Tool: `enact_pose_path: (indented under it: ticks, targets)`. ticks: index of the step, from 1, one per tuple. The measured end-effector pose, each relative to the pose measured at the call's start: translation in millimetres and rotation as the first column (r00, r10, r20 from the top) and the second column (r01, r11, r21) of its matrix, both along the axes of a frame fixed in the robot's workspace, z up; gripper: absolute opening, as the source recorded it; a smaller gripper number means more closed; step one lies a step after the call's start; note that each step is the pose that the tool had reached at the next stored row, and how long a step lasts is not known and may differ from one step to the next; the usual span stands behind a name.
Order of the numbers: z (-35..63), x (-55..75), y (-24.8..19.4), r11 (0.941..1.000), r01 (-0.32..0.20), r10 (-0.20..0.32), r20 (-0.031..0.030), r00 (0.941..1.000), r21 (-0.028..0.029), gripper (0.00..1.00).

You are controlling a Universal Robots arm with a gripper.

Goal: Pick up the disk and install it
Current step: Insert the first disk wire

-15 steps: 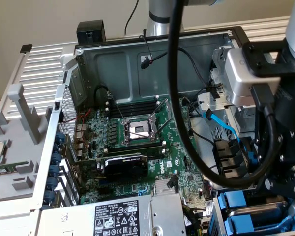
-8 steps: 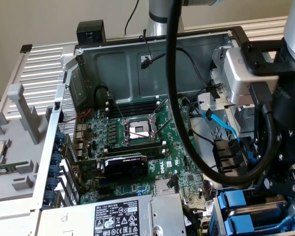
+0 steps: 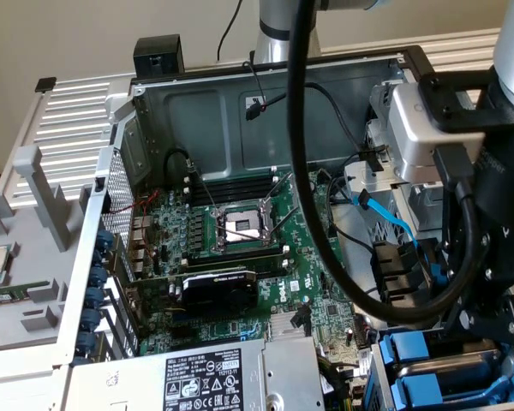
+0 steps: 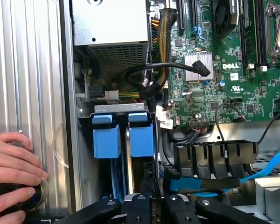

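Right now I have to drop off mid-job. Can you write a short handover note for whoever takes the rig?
The hand is close over the drive cage, in line with what I take to be the disk, the blue carrier nearer the motherboard. Whether it grips is unclear.
A second blue carrier stands beside it in the cage.
Done: both carriers look seated.
Left: disk seating unconfirmed.
Note: a person's hand rests on a dark round thing outside the case.

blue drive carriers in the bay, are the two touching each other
Apart. The wrist view shows a plain gap between one blue carrier and the other blue carrier.
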State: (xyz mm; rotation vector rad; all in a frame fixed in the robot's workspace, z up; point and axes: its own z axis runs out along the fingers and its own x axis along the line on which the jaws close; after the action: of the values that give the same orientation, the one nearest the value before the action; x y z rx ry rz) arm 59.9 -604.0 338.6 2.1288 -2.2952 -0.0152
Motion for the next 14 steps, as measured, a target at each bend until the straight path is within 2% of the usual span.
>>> enact_pose_path:
  ticks: [7,14]
  targets:
    - [0.1,-0.4,0.0,1.0000,0.000,0.000,0.0033,1.0000,-0.0016,0.17]
    - [0.0,-1.9,0.0,1.0000,0.000,0.000,0.0112,0.9999,-0.0022,0.17]
